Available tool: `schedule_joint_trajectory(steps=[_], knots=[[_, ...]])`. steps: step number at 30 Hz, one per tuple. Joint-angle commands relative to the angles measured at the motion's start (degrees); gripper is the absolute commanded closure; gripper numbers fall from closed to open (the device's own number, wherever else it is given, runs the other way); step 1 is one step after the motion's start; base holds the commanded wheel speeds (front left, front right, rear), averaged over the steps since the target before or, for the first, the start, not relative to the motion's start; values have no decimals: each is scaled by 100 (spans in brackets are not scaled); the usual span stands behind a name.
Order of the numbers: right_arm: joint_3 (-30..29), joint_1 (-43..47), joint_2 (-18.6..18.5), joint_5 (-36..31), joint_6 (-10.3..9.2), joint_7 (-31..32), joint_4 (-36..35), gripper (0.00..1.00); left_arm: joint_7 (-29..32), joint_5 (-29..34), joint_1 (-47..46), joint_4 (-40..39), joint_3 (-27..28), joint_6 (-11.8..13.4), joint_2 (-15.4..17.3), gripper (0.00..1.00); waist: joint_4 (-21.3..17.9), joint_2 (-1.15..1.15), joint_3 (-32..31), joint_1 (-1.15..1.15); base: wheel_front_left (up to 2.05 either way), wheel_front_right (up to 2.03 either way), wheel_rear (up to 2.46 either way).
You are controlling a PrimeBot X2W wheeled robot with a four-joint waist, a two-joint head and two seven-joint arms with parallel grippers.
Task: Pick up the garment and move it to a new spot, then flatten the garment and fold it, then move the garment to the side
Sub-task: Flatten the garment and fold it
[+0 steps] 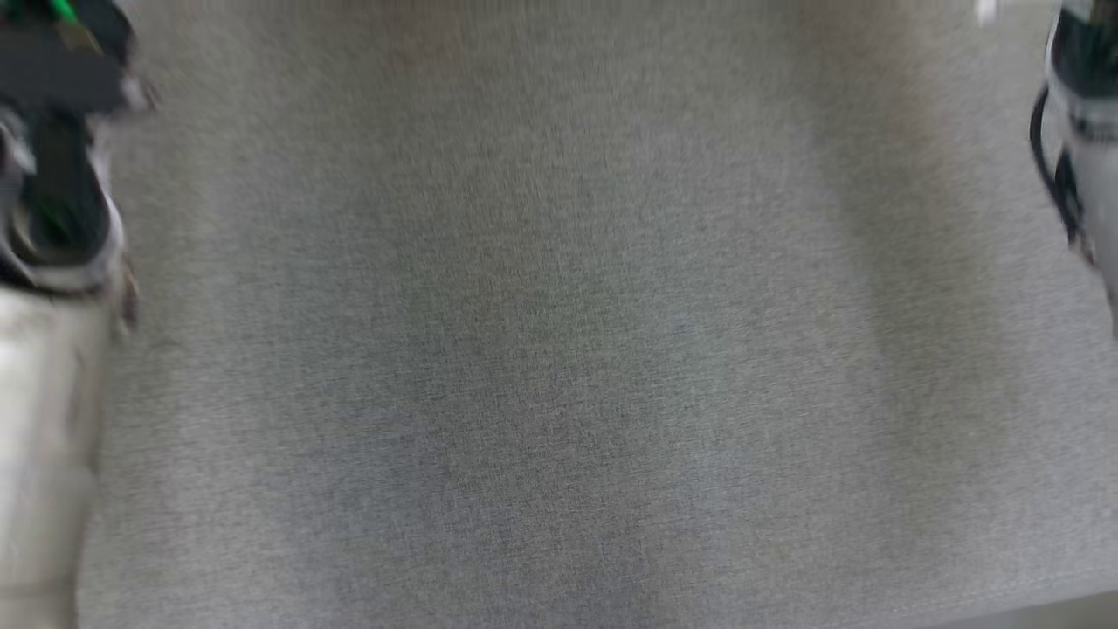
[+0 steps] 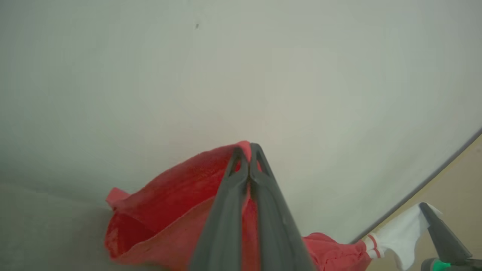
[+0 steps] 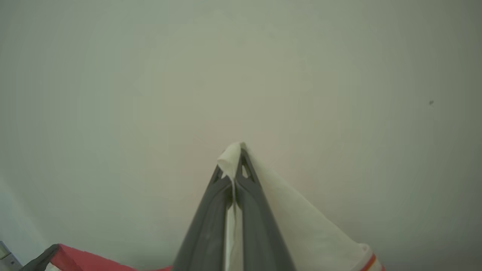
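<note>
The left hand (image 2: 247, 147) is seen, in the left wrist view, clamped shut on a red fold of the garment (image 2: 165, 203). The garment's red body sags below and to the left of the grip. At the lower right of that view, a white part (image 2: 399, 233) of the garment, banded with red stripes, is pinched by the right hand (image 2: 426, 209). In the right wrist view, the right hand is shown closed on that white cloth, which is bunched at the hand's tip and drapes away to the right, while the red body is glimpsed at the bottom left. In the blurred head view, a grey woven counter (image 1: 559, 349) is flanked by the left forearm (image 1: 44, 437) and the right arm (image 1: 1083, 175). Whether the garment touches the counter cannot be told.
</note>
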Motion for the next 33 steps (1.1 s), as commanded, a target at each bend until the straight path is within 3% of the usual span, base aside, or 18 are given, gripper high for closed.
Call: schedule_joint_trajectory(steps=[1, 6, 11, 17, 24, 33], knots=[[104, 291, -151, 73, 20, 165, -1, 100, 10, -123, 326, -59, -91, 6, 21, 100, 89, 0, -416, 1, 0, 0, 0], [415, 1169, -584, 138, 20, 977, -38, 100, -78, -464, 1312, -170, -335, 6, 17, 100, 130, 0, -1022, 1, 0, 0, 0], [363, 1976, -801, 119, 19, 1554, -201, 100, -182, -586, 2158, -284, -476, 6, -51, 100, 123, 0, -1423, 1, 0, 0, 0], [-233, 3266, -789, -183, 19, 2118, -396, 100, -279, -826, 3300, -533, -495, 5, -248, 100, 158, 0, -1950, 1, 0, 0, 0], [-1739, 4816, -266, -919, 19, 2451, -773, 100, -325, -575, 4442, -720, -196, 5, -618, 100, 313, 0, -2484, 1, 0, 0, 0], [-3466, 6552, 1194, -2062, 20, 3327, -2073, 100, -323, -24, 5632, -919, -121, 98, -951, 100, 466, 0, -2863, 1, 0, 0, 0]])
